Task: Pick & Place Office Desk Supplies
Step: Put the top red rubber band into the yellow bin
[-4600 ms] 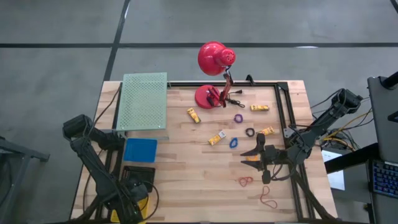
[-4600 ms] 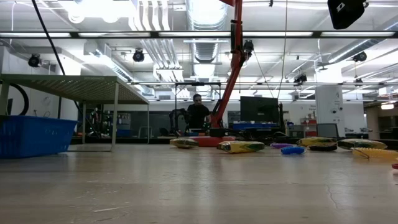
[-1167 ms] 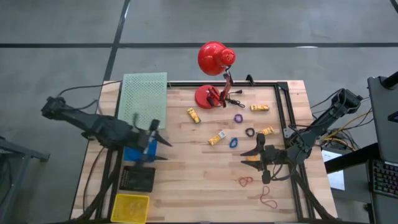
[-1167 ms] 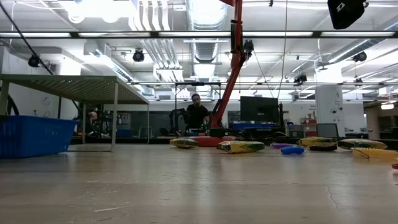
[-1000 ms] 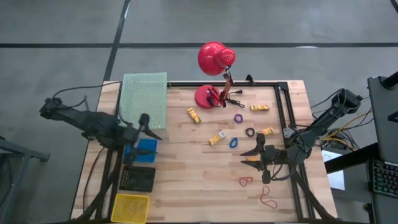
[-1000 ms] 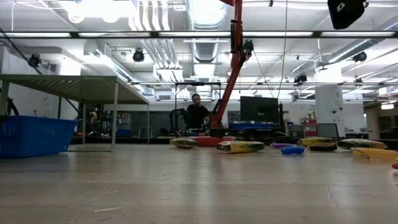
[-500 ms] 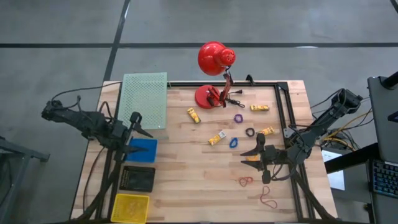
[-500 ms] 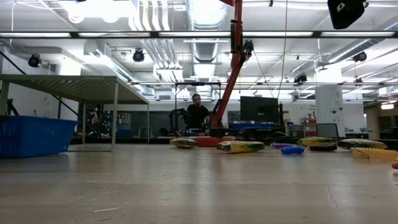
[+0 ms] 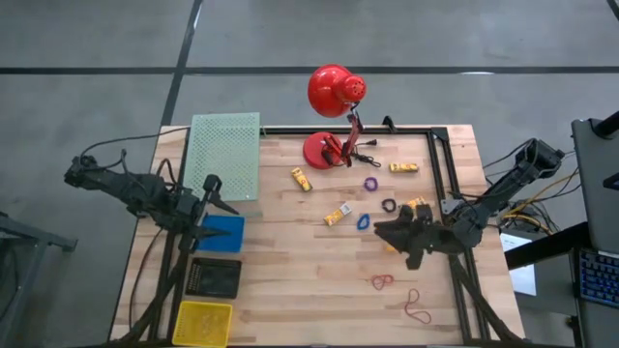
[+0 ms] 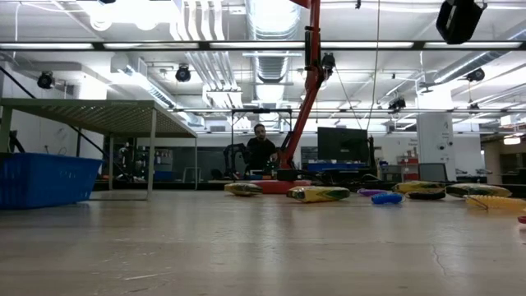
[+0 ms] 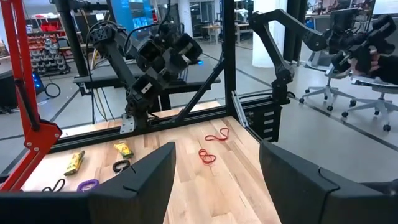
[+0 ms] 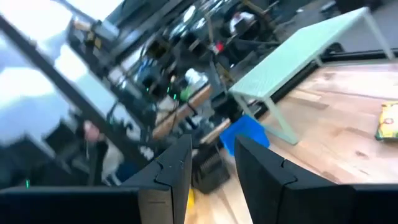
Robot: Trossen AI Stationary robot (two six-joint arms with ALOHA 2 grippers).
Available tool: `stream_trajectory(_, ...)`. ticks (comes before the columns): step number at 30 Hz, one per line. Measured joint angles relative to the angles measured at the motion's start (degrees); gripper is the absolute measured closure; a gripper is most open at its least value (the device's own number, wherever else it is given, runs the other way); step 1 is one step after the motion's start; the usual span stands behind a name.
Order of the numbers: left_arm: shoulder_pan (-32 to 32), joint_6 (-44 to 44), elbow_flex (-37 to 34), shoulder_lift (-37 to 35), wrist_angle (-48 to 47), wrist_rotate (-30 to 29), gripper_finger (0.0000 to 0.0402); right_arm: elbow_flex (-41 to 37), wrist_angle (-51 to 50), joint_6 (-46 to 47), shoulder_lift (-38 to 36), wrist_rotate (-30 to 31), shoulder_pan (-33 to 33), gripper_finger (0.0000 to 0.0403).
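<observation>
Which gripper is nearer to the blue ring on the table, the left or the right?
The right. The right gripper hangs just beside the blue ring, toward the table's right edge. The left gripper is far off at the left edge, over the blue bin.

This is a robotics lab or engineering workshop set in a large open industrial hall. Exposed ceiling ducts and long strip lights run overhead, and the floor around the rig is bare grey concrete. The wooden tabletop sits in a black metal frame. Beyond it stand red storage racks, office swivel chairs and a dark monitor. A person is at a far workstation, probably seated, though the distance makes that hard to confirm.
</observation>
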Motion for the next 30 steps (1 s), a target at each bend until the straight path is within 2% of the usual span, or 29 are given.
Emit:
stream_trajectory(3,0.0,-0.02,0.0,-0.02,-0.14,0.0,0.0168,0.01,2.16,1.4,0.04,0.74,-0.07,0.0287)
stream_trajectory(7,0.0,-0.03,0.0,-0.02,-0.84,0.0,0.0166,1.48,2.15,1.33,2.02,-2.2,0.09,0.0287)
stream_trajectory(11,0.0,-0.09,0.0,-0.01,-2.14,0.0,0.0165,7.36,0.24,-0.73,6.51,-3.23,0.13,0.0287)
stream_trajectory(14,0.0,-0.64,-0.03,0.0,-2.93,-0.02,0.0166,14.13,-5.67,-1.09,10.07,-5.88,0.13,0.029)
stream_trajectory(16,0.0,-1.17,-0.13,0.0,-2.91,-0.02,0.0165,19.35,-13.02,0.64,12.03,-9.38,0.15,0.0292)
stream_trajectory(19,0.0,-2.6,-0.74,-0.02,-2.68,-0.04,0.0164,28.57,-29.72,9.4,14.9,-12.58,0.21,0.0296)
stream_trajectory(25,0.0,-3.04,-2.71,0.0,-3.32,-0.02,0.0167,49.08,-72.61,40.88,24.52,-13.3,0.24,0.0303)
stream_trajectory(30,0.0,-3.22,-4.75,0.0,-3.42,-0.01,0.0165,63.29,-100.02,64.26,34.29,-20.94,0.26,0.0307)
